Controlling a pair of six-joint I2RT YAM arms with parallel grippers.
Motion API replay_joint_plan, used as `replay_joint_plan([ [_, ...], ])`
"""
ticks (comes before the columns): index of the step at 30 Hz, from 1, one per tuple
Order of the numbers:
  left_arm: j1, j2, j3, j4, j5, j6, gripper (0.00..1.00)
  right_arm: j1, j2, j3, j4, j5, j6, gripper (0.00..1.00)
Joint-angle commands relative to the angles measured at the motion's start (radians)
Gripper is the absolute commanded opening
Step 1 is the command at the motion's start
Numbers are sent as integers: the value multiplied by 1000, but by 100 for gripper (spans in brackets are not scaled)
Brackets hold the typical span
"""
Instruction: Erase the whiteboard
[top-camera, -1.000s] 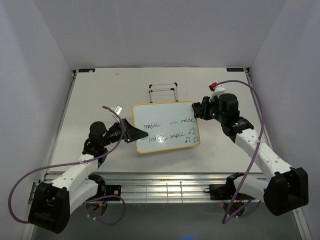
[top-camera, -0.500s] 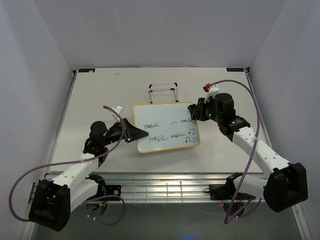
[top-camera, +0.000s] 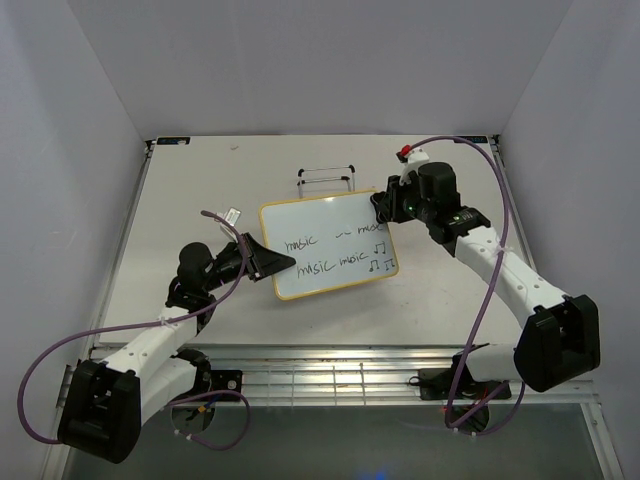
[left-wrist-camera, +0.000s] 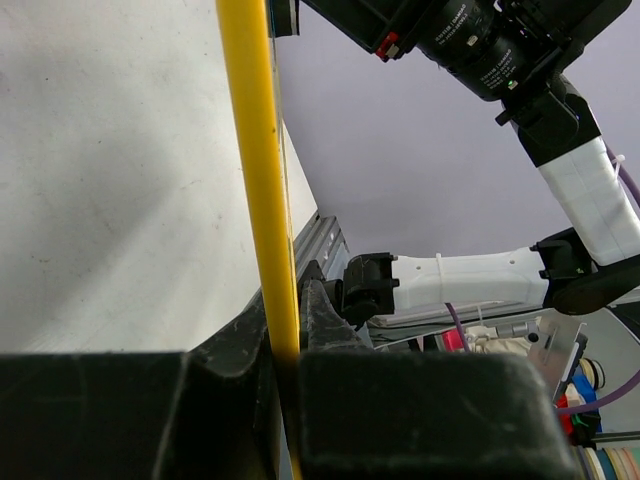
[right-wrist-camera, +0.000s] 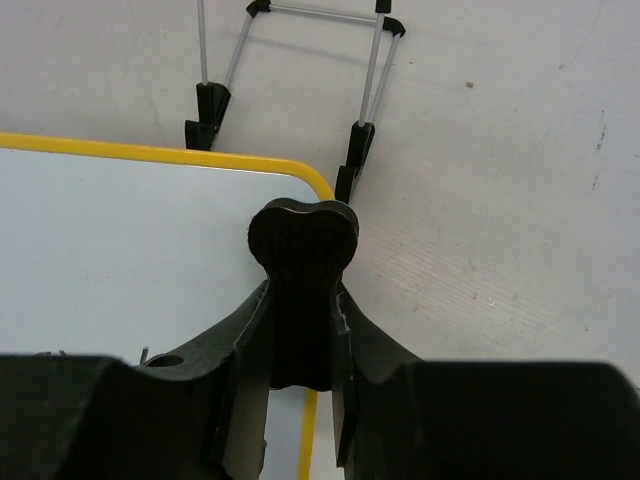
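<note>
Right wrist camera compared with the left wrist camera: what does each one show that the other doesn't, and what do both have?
Only the right wrist view: the right gripper clamping a bone-shaped eraser at the whiteboard corner, with the wire stand beyond. Only the left wrist view: the left gripper pinching the board's yellow frame edge-on, and the right arm behind it. Both: the whiteboard's frame and the table.

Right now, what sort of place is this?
Probably a lab robot test cell: plain white walls box in a table, the left arm and right arm sit on a metal rail at its near edge, and purple cables hang loose.
</note>
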Motion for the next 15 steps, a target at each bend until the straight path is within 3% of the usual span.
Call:
replay_joint_plan([
  [1, -23, -65, 50, 228, 199, -23, 0, -10, 51, 27, -13, 48, -37, 18],
  [10, -23, -88, 36, 233, 134, 0, 0, -24, 128, 85, -158, -42, -11, 17],
  [15, -23, -107, 13, 239, 23, 6, 0, -1, 102, -31, -189, -113, -11, 16],
])
